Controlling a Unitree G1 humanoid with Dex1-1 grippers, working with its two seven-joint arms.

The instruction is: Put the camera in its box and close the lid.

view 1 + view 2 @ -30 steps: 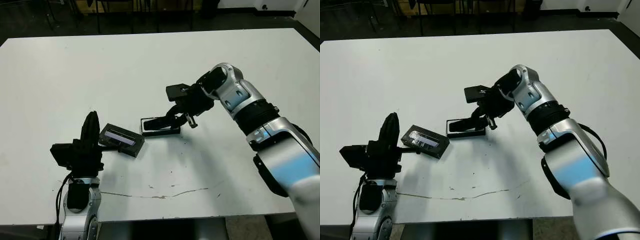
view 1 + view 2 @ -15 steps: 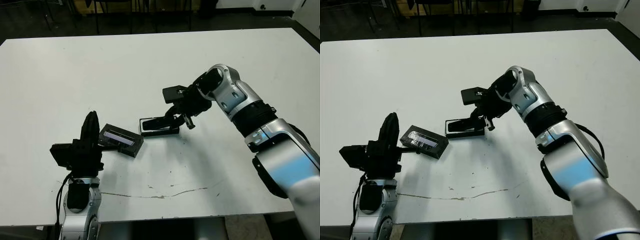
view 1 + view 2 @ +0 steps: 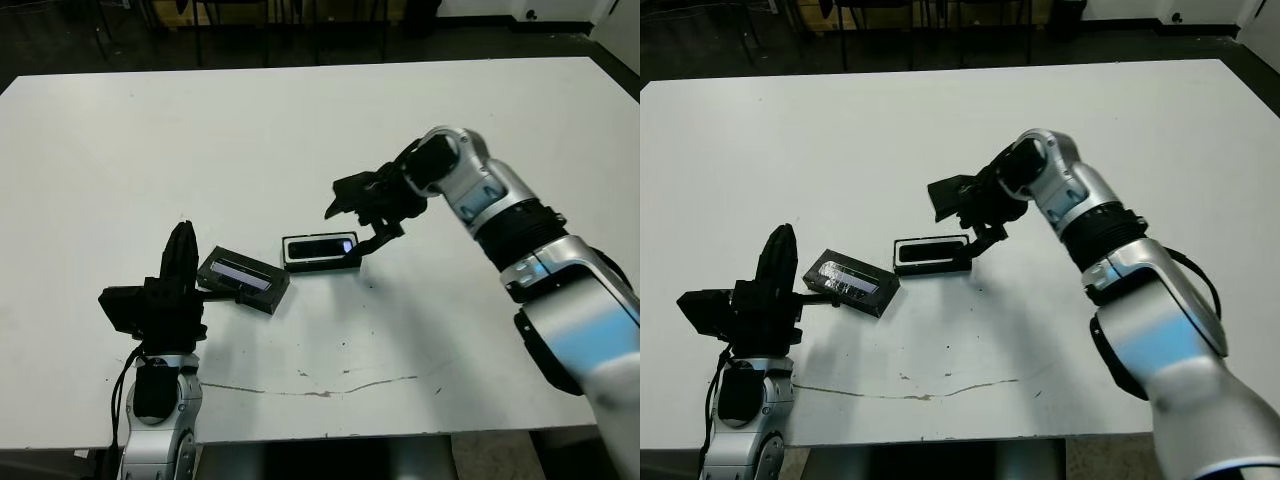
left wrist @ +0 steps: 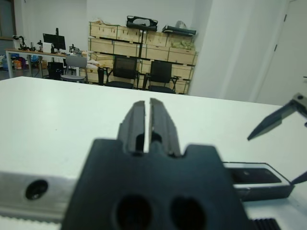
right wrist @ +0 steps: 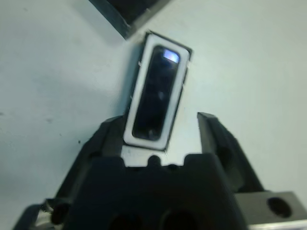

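Mid-table: camera (image 3: 320, 246) lies flat inside white-lined box (image 3: 290, 256). Right gripper (image 3: 362, 212) just beside box, fingers spread, empty. Left gripper (image 3: 181, 262) near lid (image 3: 243, 279), fingers pressed together, empty. Placing step looks done; next likely: fetch lid, seat squarely over box.

It looks like a lab or a workshop room. Behind the white table (image 4: 57, 105) there are shelves with wooden crates (image 4: 144, 50), black office chairs (image 4: 123, 72) and a desk with a monitor (image 4: 50, 40). The walls are plain white, and the floor is dark.
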